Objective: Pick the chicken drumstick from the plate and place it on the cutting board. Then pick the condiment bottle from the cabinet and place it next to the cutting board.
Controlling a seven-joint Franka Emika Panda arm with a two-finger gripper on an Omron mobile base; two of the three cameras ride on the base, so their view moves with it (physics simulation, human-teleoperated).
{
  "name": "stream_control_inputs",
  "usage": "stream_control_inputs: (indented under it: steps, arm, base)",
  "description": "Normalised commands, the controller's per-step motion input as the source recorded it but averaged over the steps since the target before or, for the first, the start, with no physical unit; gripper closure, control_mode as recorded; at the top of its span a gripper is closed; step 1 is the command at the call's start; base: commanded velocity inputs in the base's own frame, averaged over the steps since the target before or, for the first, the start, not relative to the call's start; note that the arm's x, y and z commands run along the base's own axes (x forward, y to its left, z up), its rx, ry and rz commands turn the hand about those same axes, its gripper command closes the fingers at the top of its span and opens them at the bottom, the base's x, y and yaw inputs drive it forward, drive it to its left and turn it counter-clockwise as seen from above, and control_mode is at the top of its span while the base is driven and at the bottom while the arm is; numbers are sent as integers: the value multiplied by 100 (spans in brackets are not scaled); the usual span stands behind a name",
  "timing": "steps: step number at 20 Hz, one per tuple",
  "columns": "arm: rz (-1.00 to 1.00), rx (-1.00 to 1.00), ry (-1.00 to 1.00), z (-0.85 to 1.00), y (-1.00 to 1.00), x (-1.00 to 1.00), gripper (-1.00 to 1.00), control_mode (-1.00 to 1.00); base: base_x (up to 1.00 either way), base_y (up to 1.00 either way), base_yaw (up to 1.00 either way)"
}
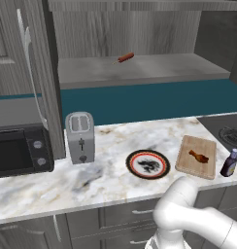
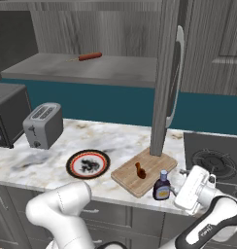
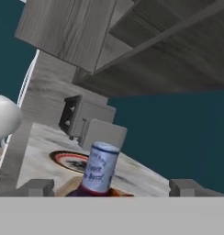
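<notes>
Marble-patterned white counter (image 1: 110,141) carries nearly everything. On it lies the light tan wooden rectangular cutting board (image 1: 187,151), and the small reddish-brown chicken drumstick (image 1: 198,156) rests on that board already, while the round black-and-red-rimmed plate (image 1: 147,164) sits bare at the board's 9 o'clock. The small dark purple-brown condiment bottle (image 2: 161,186) stands upright, long axis vertical, just beside the board's corner, between board and robot hand. The gripper (image 3: 111,187) has its dark finger tips spread wide, pinching nothing; in the hand view the bottle's blue-grey cap rises at 12 o'clock between them. Its label carries small dark lettering, too blurred to read.
</notes>
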Motion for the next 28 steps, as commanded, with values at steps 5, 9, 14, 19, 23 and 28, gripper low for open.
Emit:
stream_control_inputs:
  steps: [5,9,14,19,23,28]
  arm:
    - [0,-17,-13,3,-4,-21,-100,-100]
    - [-1,-20,-16,0,-3,-27,-100,-100]
    - [-2,-20,-17,3,-5,-23,-100,-100]
    - [-4,-21,-17,12,-5,-20,-100,-100]
    - [-4,-20,-17,20,-3,-19,-100,-100]
    - [-5,-21,-17,19,-4,-23,-100,-100]
  base:
    - [0,0,0]
    - [0,0,0]
    - [0,0,0]
    - [0,0,0]
    - [0,0,0]
    - [0,0,0]
